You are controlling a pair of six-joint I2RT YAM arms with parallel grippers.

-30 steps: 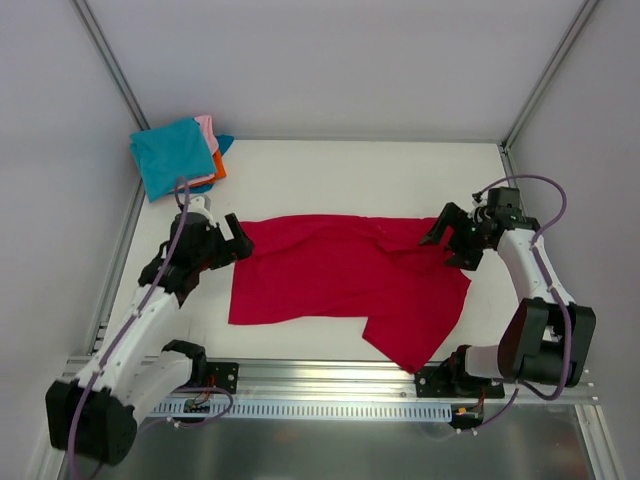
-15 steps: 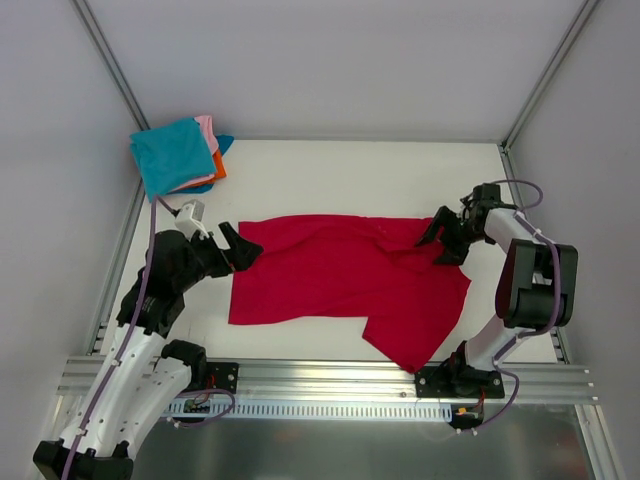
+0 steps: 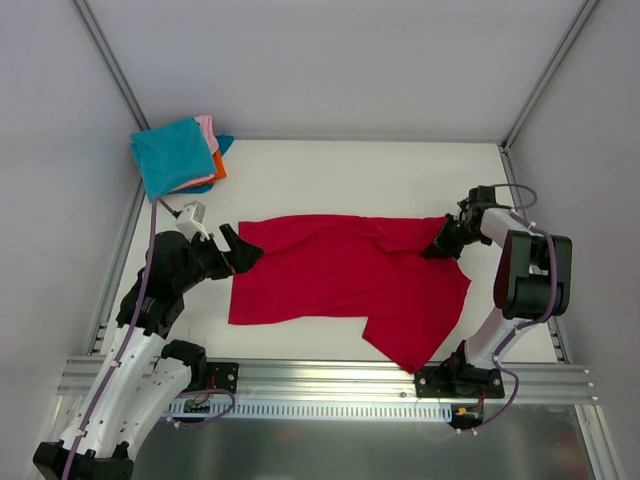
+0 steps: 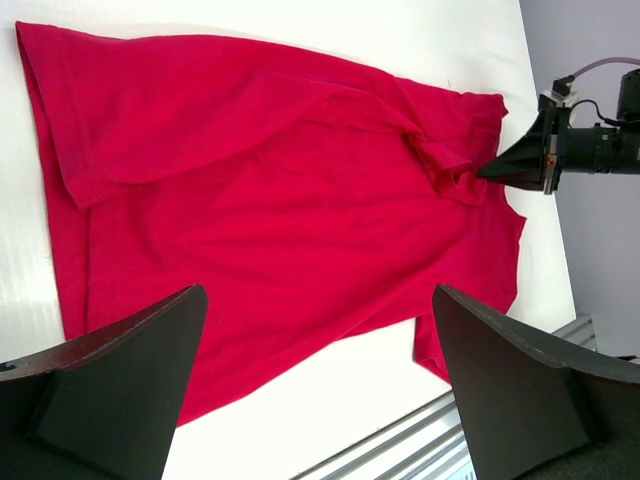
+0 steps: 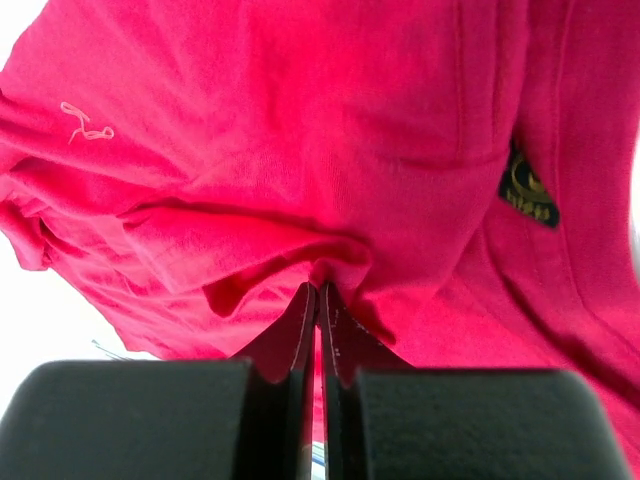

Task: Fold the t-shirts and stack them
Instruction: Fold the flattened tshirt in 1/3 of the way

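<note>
The large red t-shirt [image 3: 345,275] lies spread and rumpled across the middle of the table; it fills the left wrist view [image 4: 270,180] and the right wrist view [image 5: 300,150]. My right gripper [image 3: 437,248] is at the shirt's right upper edge, its jaws shut on a pinched fold of red cloth [image 5: 335,265]. My left gripper [image 3: 240,250] is open and empty, hovering at the shirt's left edge. A folded stack with a teal t-shirt [image 3: 172,155] on top, and pink, orange and blue edges showing, sits at the far left corner.
The white table [image 3: 350,180] is walled by grey panels [image 3: 330,60] on three sides. A metal rail [image 3: 330,385] runs along the near edge. A black neck label [image 5: 527,188] shows on the shirt in the right wrist view.
My right gripper has moved down to the shirt's right edge and closed on a fold of it. My left arm has swung back, its open gripper still at the left edge.
</note>
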